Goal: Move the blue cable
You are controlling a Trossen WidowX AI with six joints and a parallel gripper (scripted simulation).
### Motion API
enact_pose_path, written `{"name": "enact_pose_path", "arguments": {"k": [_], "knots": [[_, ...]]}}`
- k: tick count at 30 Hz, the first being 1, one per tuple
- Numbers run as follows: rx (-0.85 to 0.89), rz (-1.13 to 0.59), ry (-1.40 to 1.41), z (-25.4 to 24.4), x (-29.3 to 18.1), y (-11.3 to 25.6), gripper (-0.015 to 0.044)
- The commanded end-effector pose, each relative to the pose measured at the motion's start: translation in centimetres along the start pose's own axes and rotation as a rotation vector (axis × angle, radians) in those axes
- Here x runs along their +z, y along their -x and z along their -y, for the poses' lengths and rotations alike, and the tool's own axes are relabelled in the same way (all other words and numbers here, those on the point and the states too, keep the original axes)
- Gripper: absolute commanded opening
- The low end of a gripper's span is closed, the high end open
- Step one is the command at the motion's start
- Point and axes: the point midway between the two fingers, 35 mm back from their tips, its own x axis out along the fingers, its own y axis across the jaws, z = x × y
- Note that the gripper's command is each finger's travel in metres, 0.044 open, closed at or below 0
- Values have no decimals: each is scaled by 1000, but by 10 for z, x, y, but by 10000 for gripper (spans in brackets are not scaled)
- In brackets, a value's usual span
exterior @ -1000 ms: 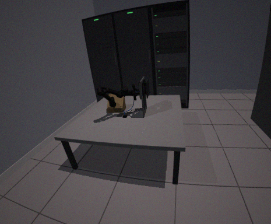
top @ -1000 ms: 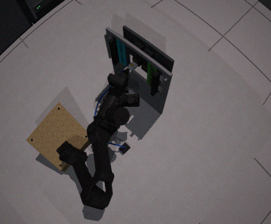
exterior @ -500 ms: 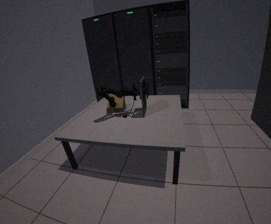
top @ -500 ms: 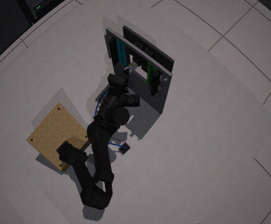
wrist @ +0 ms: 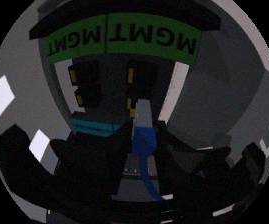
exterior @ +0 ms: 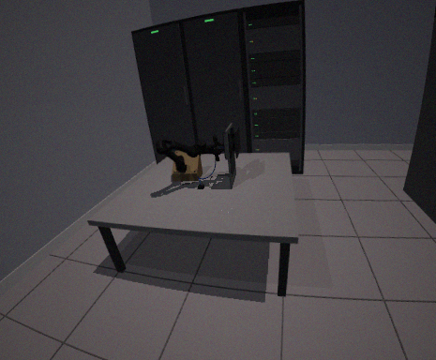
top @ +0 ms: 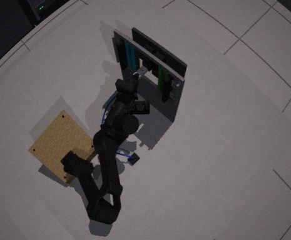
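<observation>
The pincer [top: 139,75] [wrist: 141,124] pinches the blue plug [wrist: 144,141] at the panel [top: 151,56] [exterior: 230,145], away from the desk's [top: 223,134] [exterior: 202,211] near edge in the exterior view.

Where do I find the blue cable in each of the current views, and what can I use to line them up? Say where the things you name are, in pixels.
Top: the blue cable [top: 104,112] [exterior: 211,173] [wrist: 146,177] curves left of the arm's upper part; a short stretch shows again below, ending at a small dark block.
Exterior: a thin arc left of the upright panel, just left of centre.
Wrist: lower centre, trailing down from the blue plug [wrist: 144,141].
Shared landmark: the upright panel [top: 149,56] [exterior: 227,142] [wrist: 116,70].
</observation>
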Motion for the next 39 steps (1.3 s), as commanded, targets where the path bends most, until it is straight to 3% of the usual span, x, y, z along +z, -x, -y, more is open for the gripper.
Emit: {"name": "enact_pose_path", "arguments": {"k": [1,39], "knots": [[7,-5,2,-1,-1,0,0],[10,-4,3,0,1,-10,0]]}}
